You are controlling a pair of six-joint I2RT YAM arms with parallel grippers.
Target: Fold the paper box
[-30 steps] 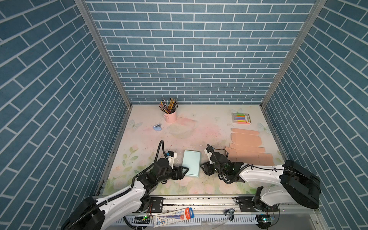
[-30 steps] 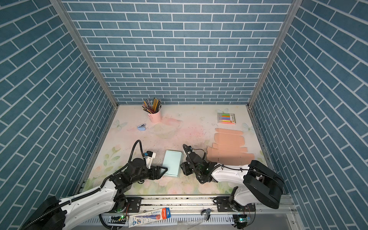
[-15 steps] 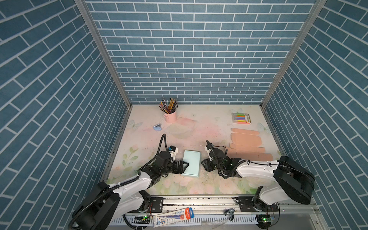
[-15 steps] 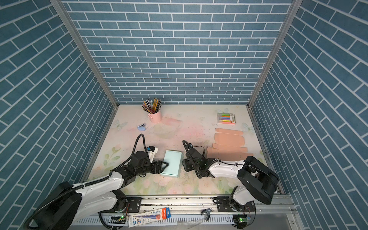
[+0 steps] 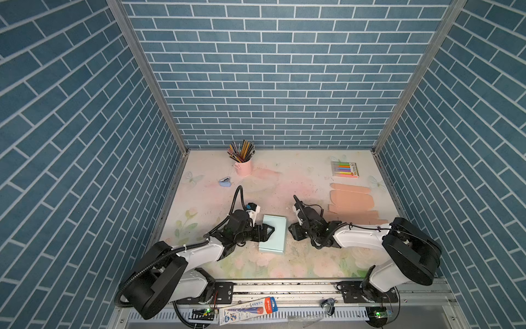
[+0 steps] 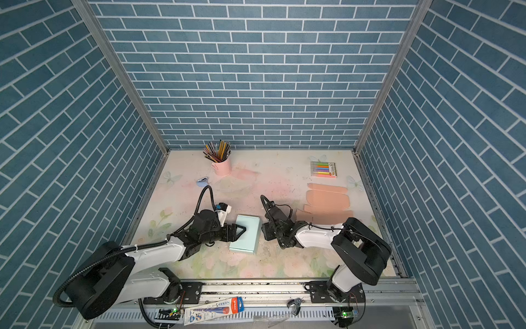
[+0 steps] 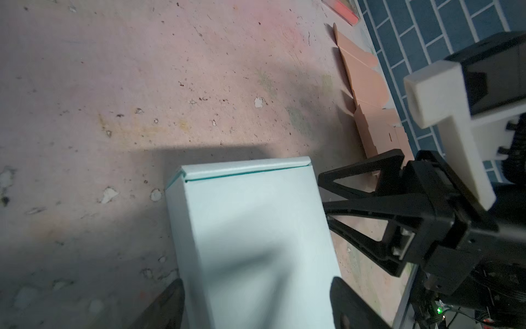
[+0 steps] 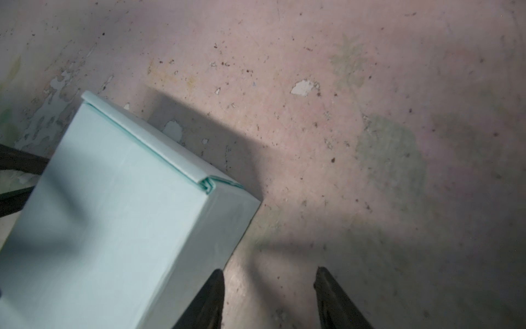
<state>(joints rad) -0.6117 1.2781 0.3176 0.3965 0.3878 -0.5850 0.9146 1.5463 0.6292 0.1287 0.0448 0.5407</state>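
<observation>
Box point(image 5: 273, 236) seemingly folded shut on table point(image 5: 299, 176) well apart from pencil cup point(image 5: 243, 166), jaws of left gripper point(image 7: 256, 282) spread at its sides, right gripper point(image 8: 268, 270) parted, empty, beside it; next, likely pressing end flap point(image 7: 244, 168) flush.

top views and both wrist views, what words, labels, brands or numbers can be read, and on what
No text can be quoted as it reads.
On the marker pack: a printed label at one end, too small to read.
On the blue, white and red pack on the front rail: printing and a round logo, too small to read.
On the light blue paper box: no print on the faces that show.
On the flat peach cardboard: no print visible.
</observation>
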